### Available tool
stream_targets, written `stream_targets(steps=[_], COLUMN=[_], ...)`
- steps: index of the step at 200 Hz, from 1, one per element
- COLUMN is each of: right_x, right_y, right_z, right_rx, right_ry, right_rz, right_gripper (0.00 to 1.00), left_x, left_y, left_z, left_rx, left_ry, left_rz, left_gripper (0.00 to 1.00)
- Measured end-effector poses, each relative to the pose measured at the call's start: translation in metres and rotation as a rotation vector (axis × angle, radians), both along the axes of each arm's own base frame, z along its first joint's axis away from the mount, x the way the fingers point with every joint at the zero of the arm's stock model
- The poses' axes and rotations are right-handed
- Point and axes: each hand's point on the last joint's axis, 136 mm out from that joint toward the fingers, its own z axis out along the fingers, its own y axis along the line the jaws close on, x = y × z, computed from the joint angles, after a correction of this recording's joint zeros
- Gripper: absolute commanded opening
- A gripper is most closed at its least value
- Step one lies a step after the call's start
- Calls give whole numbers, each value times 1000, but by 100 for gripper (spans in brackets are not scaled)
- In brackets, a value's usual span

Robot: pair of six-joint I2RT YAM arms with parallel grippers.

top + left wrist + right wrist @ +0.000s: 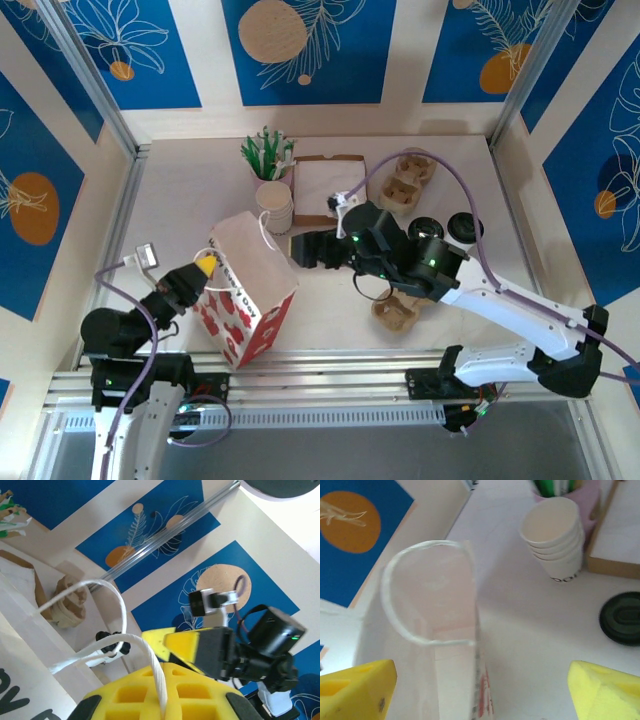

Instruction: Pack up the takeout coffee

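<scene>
Left gripper point(207, 265) is clamped shut on a white cord handle point(155, 677) of the red-and-white paper bag point(250, 305). In the left wrist view the cord runs straight into the seam between its yellow fingers point(200, 702). The bag stands upright on the white bench point(180, 190), near-left of centre, mouth facing up. Right gripper point(298, 248) hangs just right of the bag's top, jaws spread wide, nothing in them. In the right wrist view its yellow fingertips point(355, 690) sit far apart either side of the bag's rim, with another loop of white cord point(386, 587) lying against the bag's side. Takeout coffee: two small white tapered paper cups with round black plastic lids point(465, 228), upright and side by side on the bench right of centre, just far of the right arm, well apart from the bag. They sit between two brown moulded cardboard cup carriers, one on the far side point(405, 180) and one on the near side point(398, 312), partly under the arm. A stack of lidless white paper cups point(275, 207) stands just far of the bag, beside a flat brown cardboard tray holding a white sheet point(328, 188). A pot of green sticks point(266, 155) stands behind the stack. The right wrist view also catches a round black lid point(622, 617) at its right edge; can't tell whether a cup is under it.
</scene>
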Motion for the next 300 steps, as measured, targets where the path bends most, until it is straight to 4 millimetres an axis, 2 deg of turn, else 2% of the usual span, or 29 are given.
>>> stream_targets(steps=[22,42,57,85,94,122,142,169,190,229,270,300], right_x=[-10,-14,-10,0,2,7,11,19,30,43,46,42], right_y=[27,50,62,69,71,81,82,76,62,19,-29,-49], right_z=[13,10,-2,-34,-39,-37,-30,-31,-35,-38,-28,-31], right_rx=[-69,-156,-229,-353,-373,-395,-397,-407,-415,-399,-301,-245], right_ry=[-58,-89,-101,-92,-91,-110,-127,-129,-110,-78,-48,-26], right_rz=[70,116,131,147,151,168,161,144,115,47,-14,-30], right_gripper=[91,90,87,80,77,58,40,15,0,0,0,0], left_x=[-1,-4,-5,-8,-8,-8,-10,-14,-15,-16,-15,-9], left_y=[0,0,0,1,1,1,1,1,1,1,4,6], left_z=[-2,1,3,3,3,0,-2,-1,-4,-10,-13,-20], left_rx=[9,20,24,38,40,42,53,66,75,102,117,118], left_ry=[14,10,6,8,12,26,26,18,21,37,48,68], left_rz=[3,5,5,8,9,9,10,13,14,20,42,59], left_gripper=[0,0,0,0,0,0,0,0,0,0,0,0])
